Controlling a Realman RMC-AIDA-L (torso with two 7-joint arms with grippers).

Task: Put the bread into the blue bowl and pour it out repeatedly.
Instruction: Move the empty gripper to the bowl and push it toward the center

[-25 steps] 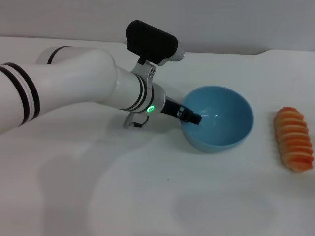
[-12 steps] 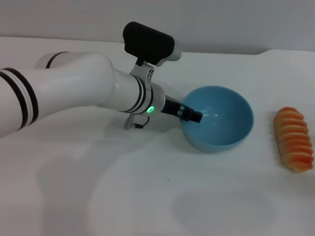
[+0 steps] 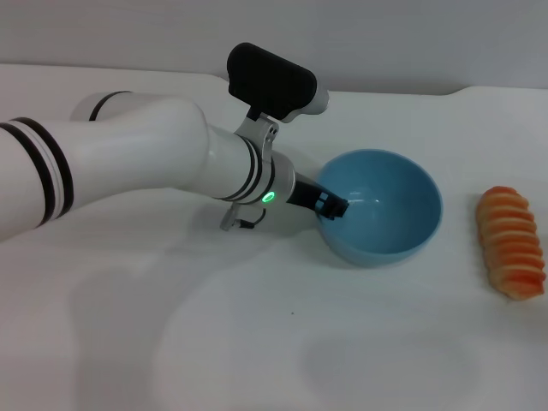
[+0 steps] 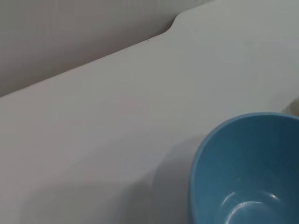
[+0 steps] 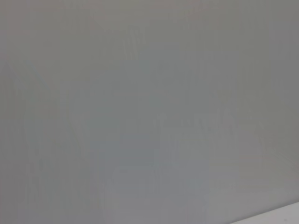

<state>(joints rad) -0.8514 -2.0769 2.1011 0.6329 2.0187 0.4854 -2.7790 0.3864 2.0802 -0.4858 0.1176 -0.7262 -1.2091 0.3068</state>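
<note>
The blue bowl sits on the white table, right of centre in the head view, with its opening facing up. It is empty; its rim and inside also show in the left wrist view. My left gripper is at the bowl's near-left rim, one black finger inside and the rim pinched. The bread, orange with cream stripes, lies on the table at the far right, apart from the bowl. My right gripper is out of view.
The white table stretches in front of and to the left of the bowl. Its back edge meets a grey wall. The right wrist view shows mostly plain grey surface, with a white edge in the bottom right corner.
My left forearm and wrist have shifted slightly to the right and turned a little. The bowl and the bread stay where they were.
</note>
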